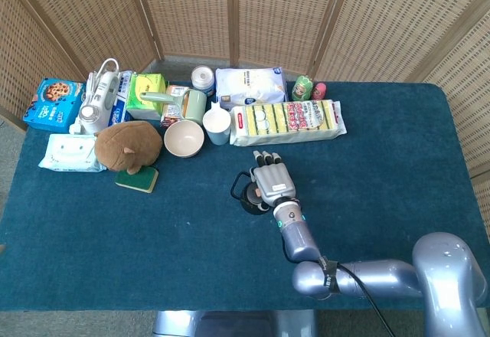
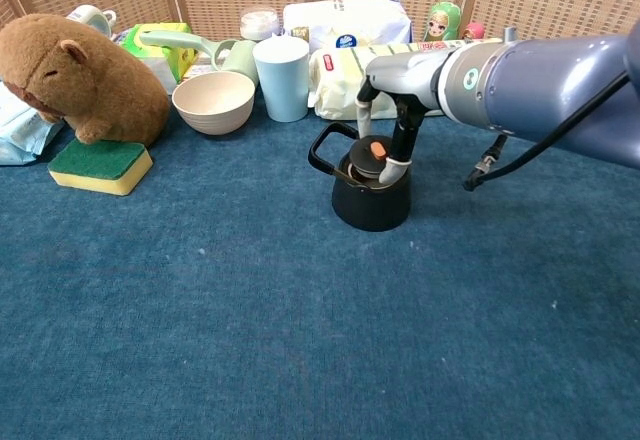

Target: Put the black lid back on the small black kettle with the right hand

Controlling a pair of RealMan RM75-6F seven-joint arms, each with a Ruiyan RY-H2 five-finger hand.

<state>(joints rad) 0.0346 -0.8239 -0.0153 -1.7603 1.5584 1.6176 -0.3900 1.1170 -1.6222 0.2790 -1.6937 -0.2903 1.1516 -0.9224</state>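
From the head view the right hand [image 1: 272, 183] hides part of the kettle [image 2: 371, 197]; its fingers [image 2: 399, 165] pinch the black lid [image 2: 364, 162], tilted over the opening

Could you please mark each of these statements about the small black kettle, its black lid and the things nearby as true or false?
1. The small black kettle stands upright on the dark blue tablecloth. True.
2. The black lid with an orange knob lies on the cloth beside the yellow and green sponge. False: it is at the kettle's mouth, under the right hand.
3. The brown plush animal is next to the yellow and green sponge. True.
4. The left hand grips the kettle's handle. False: no left hand shows in either view.
5. The pale blue cup stands beside the cream bowl. True.
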